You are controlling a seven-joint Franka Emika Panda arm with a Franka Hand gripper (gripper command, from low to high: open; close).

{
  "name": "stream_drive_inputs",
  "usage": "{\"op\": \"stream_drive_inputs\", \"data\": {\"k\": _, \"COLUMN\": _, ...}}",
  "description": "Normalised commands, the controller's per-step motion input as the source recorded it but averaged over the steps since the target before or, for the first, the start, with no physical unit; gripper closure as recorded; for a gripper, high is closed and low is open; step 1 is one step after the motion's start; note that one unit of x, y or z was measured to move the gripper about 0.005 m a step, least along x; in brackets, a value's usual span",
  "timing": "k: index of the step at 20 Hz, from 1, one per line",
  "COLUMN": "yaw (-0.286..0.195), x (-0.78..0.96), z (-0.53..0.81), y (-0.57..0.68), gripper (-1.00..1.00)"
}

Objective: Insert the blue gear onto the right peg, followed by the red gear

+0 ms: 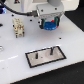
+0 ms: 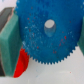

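The blue gear [image 1: 50,24] hangs clenched in the hand [image 1: 50,25], lifted clear of the table [image 1: 15,55]. In the wrist view the blue gear [image 2: 47,31] fills most of the picture, its toothed rim and centre hole plain to see, with a green finger pad [image 2: 10,42] pressed against its edge on one side; the other pad barely shows at the far edge of that picture. The red gear [image 2: 21,65] peeks out from behind the blue gear's rim, close by that same green pad; whether it lies on the table or touches anything, I cannot tell. In the exterior view it is not clearly visible. Below the hand and nearer the camera lies the white plate [image 1: 45,56] with its black border, flat on the table, and the right peg [image 1: 51,50] stands upright on it, well apart from the held gear. A shorter dark pin [image 1: 38,55] stands on the same plate, farther from the hand's line. Off to the exterior view's left of the hand sits a small tan-and-white fixture [image 1: 19,27].
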Motion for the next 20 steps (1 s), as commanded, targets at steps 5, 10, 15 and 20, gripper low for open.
{"op": "stream_drive_inputs", "data": {"k": 5, "yaw": 0.000, "x": 0.74, "z": 0.43, "y": -0.10, "gripper": 1.00}}
{"op": "stream_drive_inputs", "data": {"k": 10, "yaw": 0.000, "x": 0.80, "z": 0.43, "y": -0.14, "gripper": 1.00}}
{"op": "stream_drive_inputs", "data": {"k": 15, "yaw": 0.000, "x": 0.80, "z": 0.35, "y": -0.12, "gripper": 1.00}}
{"op": "stream_drive_inputs", "data": {"k": 20, "yaw": 0.000, "x": 0.79, "z": 0.22, "y": -0.15, "gripper": 1.00}}
